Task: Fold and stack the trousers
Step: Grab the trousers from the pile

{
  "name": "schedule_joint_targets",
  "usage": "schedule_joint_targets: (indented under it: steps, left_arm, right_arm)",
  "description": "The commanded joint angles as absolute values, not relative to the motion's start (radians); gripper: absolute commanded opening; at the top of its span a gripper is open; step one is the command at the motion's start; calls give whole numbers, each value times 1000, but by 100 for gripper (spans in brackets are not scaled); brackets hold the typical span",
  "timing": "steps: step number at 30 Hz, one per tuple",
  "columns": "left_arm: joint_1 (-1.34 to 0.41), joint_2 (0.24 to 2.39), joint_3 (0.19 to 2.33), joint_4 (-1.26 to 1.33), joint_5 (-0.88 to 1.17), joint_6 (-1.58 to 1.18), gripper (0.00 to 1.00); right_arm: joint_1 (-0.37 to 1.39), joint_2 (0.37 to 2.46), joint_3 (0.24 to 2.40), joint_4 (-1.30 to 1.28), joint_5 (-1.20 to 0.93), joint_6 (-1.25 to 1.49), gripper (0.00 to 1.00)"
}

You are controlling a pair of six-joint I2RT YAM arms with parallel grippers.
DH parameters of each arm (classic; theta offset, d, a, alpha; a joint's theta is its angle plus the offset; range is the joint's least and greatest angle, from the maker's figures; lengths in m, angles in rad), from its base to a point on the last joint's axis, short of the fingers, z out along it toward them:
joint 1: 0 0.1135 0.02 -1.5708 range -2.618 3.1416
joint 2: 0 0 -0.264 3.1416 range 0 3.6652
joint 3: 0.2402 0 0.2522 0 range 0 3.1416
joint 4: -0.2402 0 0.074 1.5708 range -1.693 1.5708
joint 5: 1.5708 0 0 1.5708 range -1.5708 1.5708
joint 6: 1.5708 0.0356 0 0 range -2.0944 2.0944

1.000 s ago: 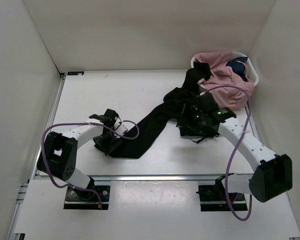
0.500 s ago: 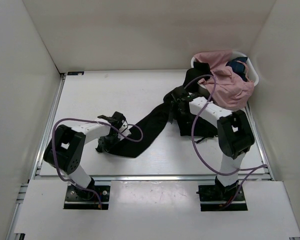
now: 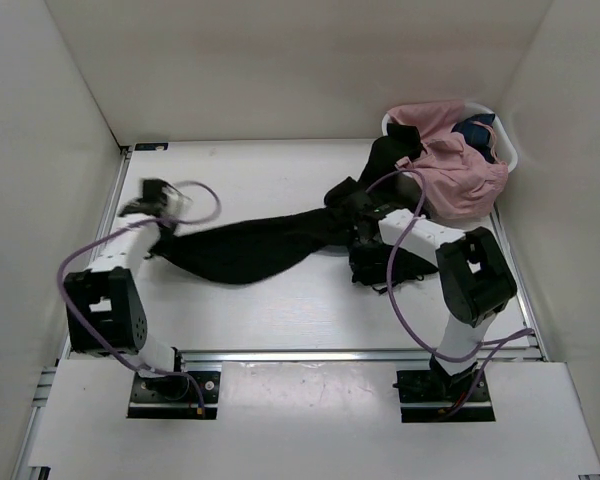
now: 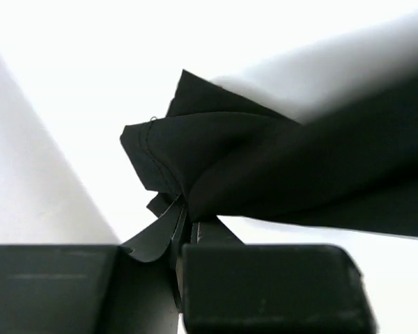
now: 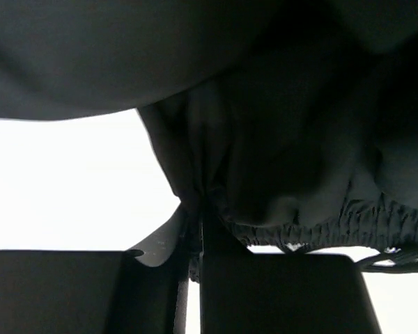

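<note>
Top external view showed the trousers (image 3: 250,245) spread unfolded across the table's (image 3: 280,310) middle. The left gripper (image 3: 160,218) clenched a leg end and the right gripper (image 3: 358,208) the waistband. Every fold and the stacking were judged undone.

The trousers (image 3: 250,245) lay stretched across the middle of the counter (image 3: 270,175). One end was at the left hand (image 3: 162,230) near the left edge. The other end was bunched at the right hand (image 3: 355,210), right of centre. A basket (image 3: 507,150) sat in the far right corner, behind the right hand. A garment (image 3: 460,170) was heaped in it, with a small cloth (image 3: 477,130) at its far side.
</note>
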State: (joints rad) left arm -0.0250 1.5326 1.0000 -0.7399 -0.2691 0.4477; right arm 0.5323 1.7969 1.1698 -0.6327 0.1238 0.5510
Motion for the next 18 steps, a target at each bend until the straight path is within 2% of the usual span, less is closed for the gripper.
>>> schedule_joint_targets:
  steps: [1, 5, 8, 10, 13, 16, 18]
  left_arm:
    - [236, 1422, 1217, -686, -246, 498, 14]
    - [359, 1387, 1354, -748, -221, 581, 14]
    - [359, 1335, 1390, -810, -149, 603, 14]
    - [304, 1322, 1408, -837, -132, 603, 14]
    - [231, 1345, 1500, -879, -91, 572, 14]
    - [114, 1423, 1652, -899, -75, 572, 14]
    - [-42, 1509, 1774, -899, -113, 572, 14]
  right_arm:
    - [664, 1712, 1239, -664, -35, 436, 0]
    - [797, 1648, 1330, -878, -44, 382, 0]
    - [810, 1484, 1128, -923, -44, 543, 0]
    - [810, 1337, 972, -963, -29, 705, 0]
    - [787, 1147, 872, -1103, 102, 918, 0]
    - [778, 1013, 850, -1241, 224, 1043, 0]
    - [769, 965, 850, -1310, 297, 1126, 0]
